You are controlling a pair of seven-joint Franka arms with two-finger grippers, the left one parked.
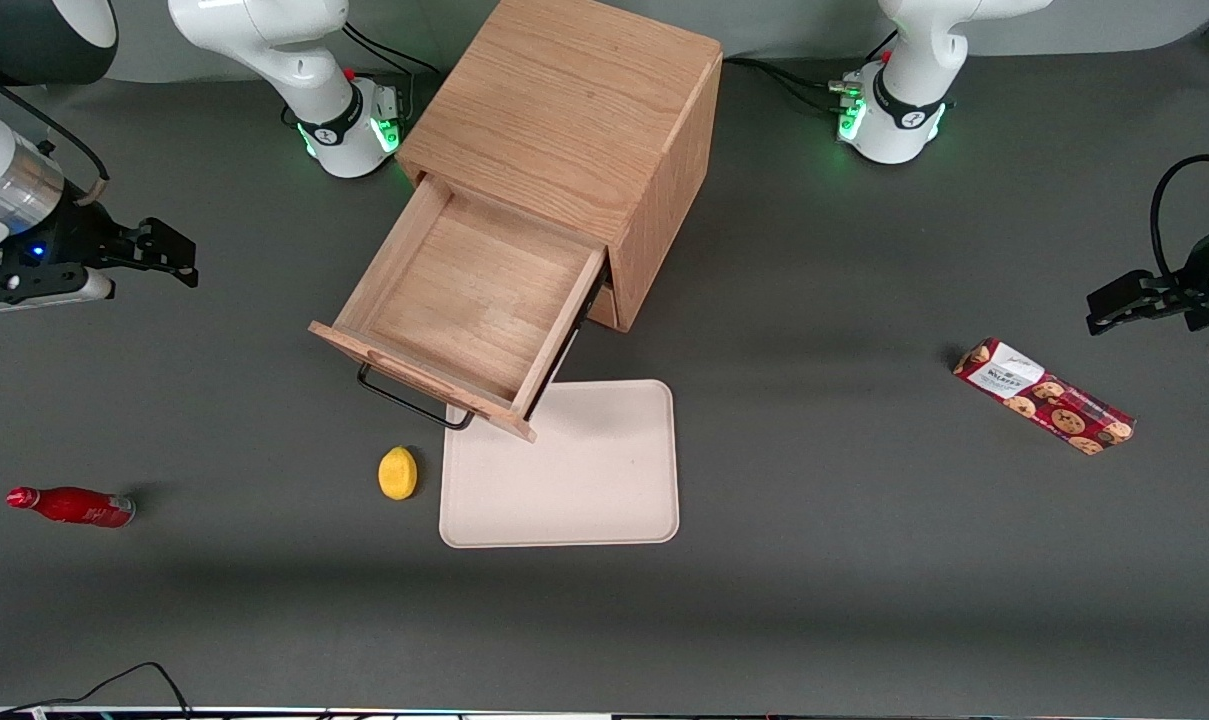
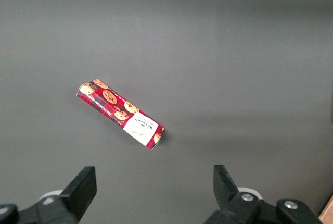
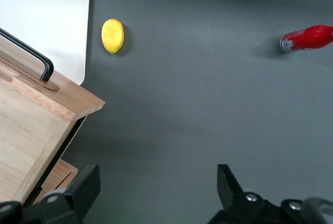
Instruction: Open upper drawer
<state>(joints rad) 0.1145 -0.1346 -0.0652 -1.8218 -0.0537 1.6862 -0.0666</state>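
1. The upper drawer (image 1: 469, 300) stands pulled well out of the light-oak cabinet (image 1: 574, 120), its shallow wooden tray bare inside, its front reaching over the corner of the cream tray (image 1: 574, 480)
2. Its dark wire handle (image 1: 409, 400) juts from the drawer front, toward the front camera
3. The gripper (image 1: 169, 255) hangs off toward the working arm's end of the table, well apart from the drawer, fingers (image 3: 83, 187) spread wide and holding nothing
4. A yellow lemon (image 1: 397, 472) lies on the table just beside the cream tray, near the handle
5. A red bottle (image 1: 72, 506) lies on its side toward the working arm's end
6. A red cookie packet (image 1: 1044, 397) lies flat toward the parked arm's end
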